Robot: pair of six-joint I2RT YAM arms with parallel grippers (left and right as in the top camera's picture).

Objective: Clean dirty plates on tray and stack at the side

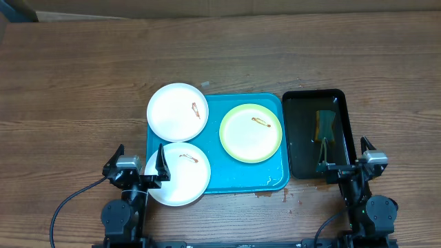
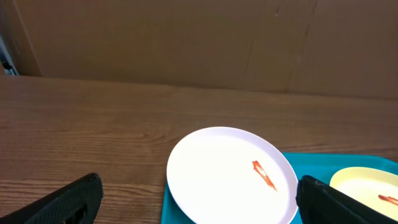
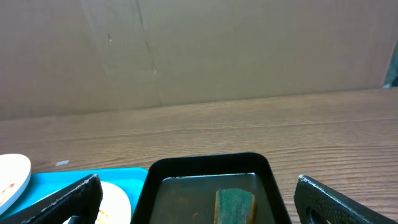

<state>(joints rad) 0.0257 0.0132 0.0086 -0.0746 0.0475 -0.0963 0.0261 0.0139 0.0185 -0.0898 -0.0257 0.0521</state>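
Brown wood-grain tabletop (image 1: 69, 83), backed by a plain cardboard wall (image 2: 186, 43); contents are listed as follows.

1. Left gripper (image 1: 140, 155): black, two-fingered, jaws spread wide, nothing held.
2. Right gripper (image 1: 344, 153): same build, jaws spread wide, nothing held.
3. Large turquoise-blue rectangular plastic tray (image 1: 272, 180), rounded corners, raised rim: placed between the two grippers, just to the right of the left gripper.
4. Near white round shallow plate (image 1: 180, 178), brown-red smear: found directly beside the left gripper, whose right finger overlaps its left rim from above; contact cannot be told. It overhangs the tray's near left corner.
5. Far white round shallow plate (image 1: 178, 111), brown-red smear: located straight ahead of the left gripper and slightly to its right, overhanging the tray's far left corner.
6. Pale yellow-green round shallow plate (image 1: 251, 132), small brown smear: seated inside the tray, ahead and to the left of the right gripper.
7. Narrow black rectangular tray (image 1: 296, 148): set directly ahead of the right gripper, just beside the turquoise tray.
8. Green and yellow sponge (image 1: 324, 126): laid inside the black tray, ahead of the right gripper.
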